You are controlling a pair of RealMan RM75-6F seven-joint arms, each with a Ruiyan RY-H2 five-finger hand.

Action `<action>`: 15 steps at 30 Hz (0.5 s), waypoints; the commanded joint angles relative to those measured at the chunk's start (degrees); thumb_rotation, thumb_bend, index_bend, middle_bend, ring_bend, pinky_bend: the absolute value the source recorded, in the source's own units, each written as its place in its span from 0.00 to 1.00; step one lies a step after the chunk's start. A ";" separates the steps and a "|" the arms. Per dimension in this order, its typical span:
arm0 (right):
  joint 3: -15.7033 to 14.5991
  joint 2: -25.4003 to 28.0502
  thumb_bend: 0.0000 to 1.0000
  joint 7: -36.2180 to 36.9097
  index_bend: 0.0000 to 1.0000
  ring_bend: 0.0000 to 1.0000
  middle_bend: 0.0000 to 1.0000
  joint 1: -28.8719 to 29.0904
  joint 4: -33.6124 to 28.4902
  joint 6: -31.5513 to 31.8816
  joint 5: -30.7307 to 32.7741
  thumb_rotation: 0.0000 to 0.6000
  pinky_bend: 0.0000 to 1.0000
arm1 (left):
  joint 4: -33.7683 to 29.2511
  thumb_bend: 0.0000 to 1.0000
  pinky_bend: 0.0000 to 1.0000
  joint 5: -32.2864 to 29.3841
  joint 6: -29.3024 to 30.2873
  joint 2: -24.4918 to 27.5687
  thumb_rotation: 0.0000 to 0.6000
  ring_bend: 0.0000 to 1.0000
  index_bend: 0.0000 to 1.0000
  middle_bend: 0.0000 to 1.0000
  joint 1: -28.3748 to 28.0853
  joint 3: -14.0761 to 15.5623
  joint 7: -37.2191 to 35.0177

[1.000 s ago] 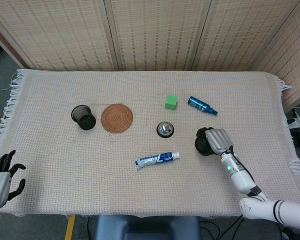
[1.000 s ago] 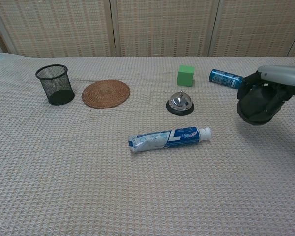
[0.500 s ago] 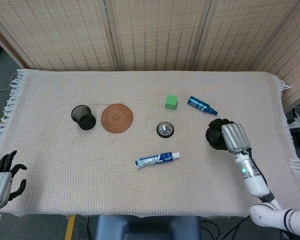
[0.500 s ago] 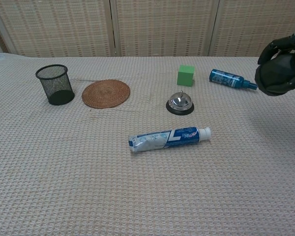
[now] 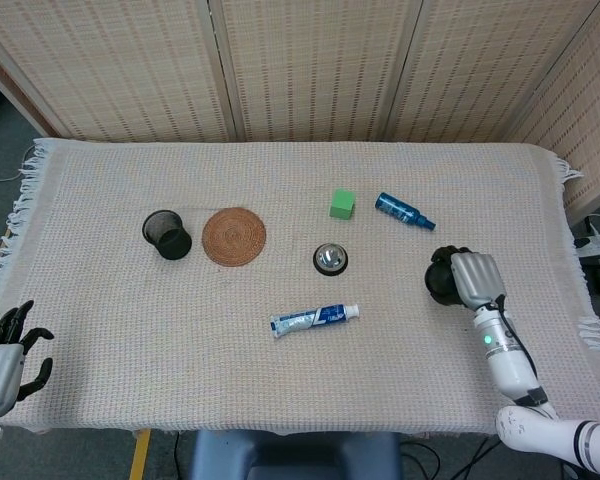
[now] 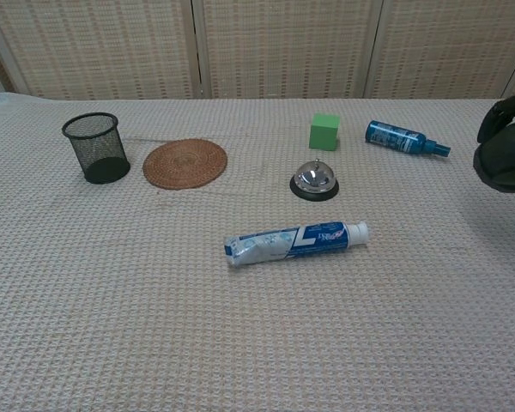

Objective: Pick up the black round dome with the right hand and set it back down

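My right hand (image 5: 477, 279) grips the black round dome (image 5: 442, 281) near the table's right side, to the right of the toothpaste tube and below the blue bottle. In the chest view the dome (image 6: 508, 163) shows at the right edge, wrapped by dark fingers and apparently off the cloth, partly cut off by the frame. My left hand (image 5: 4, 352) hangs at the front left corner, over the table, with its fingers apart and nothing in them.
On the beige woven cloth (image 5: 130, 300) lie a toothpaste tube (image 5: 315, 318), a silver call bell (image 5: 330, 259), a green cube (image 5: 342, 204), a blue bottle (image 5: 404, 211), a round woven coaster (image 5: 234, 236) and a black mesh cup (image 5: 168, 235).
My right hand has carried the dome to the right, away from the call bell and toward the table's right edge. The left hand has stayed put.
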 commanded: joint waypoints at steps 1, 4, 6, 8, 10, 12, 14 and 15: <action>-0.38 -1.19 0.20 24.92 0.56 0.62 0.48 -2.76 3.94 2.90 -22.62 1.00 0.80 | -0.02 0.41 0.39 0.05 0.07 0.00 1.00 0.00 0.39 0.00 0.02 0.00 0.02; -1.65 -2.28 0.20 32.33 0.56 0.62 0.48 -3.53 7.68 6.46 -29.67 1.00 0.80 | -0.02 0.41 0.39 0.06 0.13 0.00 1.00 0.00 0.39 0.00 0.03 -0.02 0.00; -2.23 -2.56 0.20 33.85 0.56 0.62 0.48 -3.85 9.07 7.27 -31.38 1.00 0.80 | -0.04 0.41 0.39 0.04 0.12 0.00 1.00 0.00 0.39 0.00 0.03 -0.01 -0.01; -2.49 -2.27 0.20 33.58 0.57 0.62 0.48 -3.92 9.23 6.56 -31.23 1.00 0.80 | -0.05 0.41 0.39 0.03 0.07 -0.01 1.00 0.00 0.39 0.00 0.02 0.01 0.03; -2.69 -1.02 0.20 30.32 0.57 0.62 0.48 -3.76 8.07 3.44 -28.71 1.00 0.80 | -0.07 0.41 0.39 -0.06 -0.03 -0.03 1.00 0.00 0.39 0.00 -0.01 0.02 0.13; -2.70 0.66 0.20 23.69 0.57 0.62 0.48 -3.39 5.80 -0.77 -24.07 1.00 0.80 | -0.14 0.41 0.39 -0.13 -0.09 -0.03 1.00 0.00 0.39 0.00 -0.02 0.04 0.21; -2.58 2.04 0.20 16.67 0.57 0.62 0.48 -2.82 3.33 -4.46 -18.63 1.00 0.80 | -0.16 0.41 0.39 -0.20 -0.17 -0.04 1.00 0.00 0.39 0.00 -0.05 0.03 0.27; -2.39 2.80 0.20 12.19 0.57 0.62 0.48 -2.28 1.63 -6.50 -14.66 1.00 0.80 | -0.16 0.41 0.39 -0.27 -0.22 -0.05 1.00 0.00 0.39 0.00 -0.07 0.02 0.33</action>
